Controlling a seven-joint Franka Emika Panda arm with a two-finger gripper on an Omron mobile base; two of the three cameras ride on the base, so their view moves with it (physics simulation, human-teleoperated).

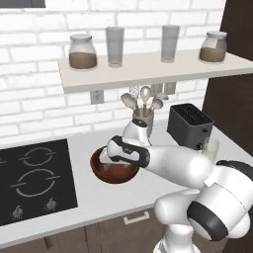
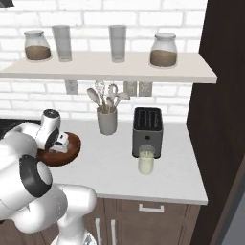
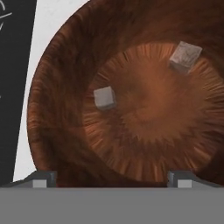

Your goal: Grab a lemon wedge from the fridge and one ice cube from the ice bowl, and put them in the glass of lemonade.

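End effector [image 3: 111, 177] released, jaws wide apart, empty, hovering over wooden bowl [image 3: 57, 87] on counter [image 2: 115, 167] beside cooktop [image 1: 34, 178]. Two ice cubes on bowl floor, well apart: one [image 3: 104, 97] left of centre, other [image 3: 185, 57] upper right in hand view. Glass of lemonade [image 2: 146, 160] just in front of toaster [image 2: 147, 130]. Utensil cup [image 2: 107, 119] behind bowl.

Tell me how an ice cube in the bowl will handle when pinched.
The ice cube looks small, hard and flat-sided, so probably stiff and light. It lies loose on the smooth, curved wood of the bowl, so it may skid or slide back toward the middle. The open gripper spans far wider than the cube, so centring likely matters.
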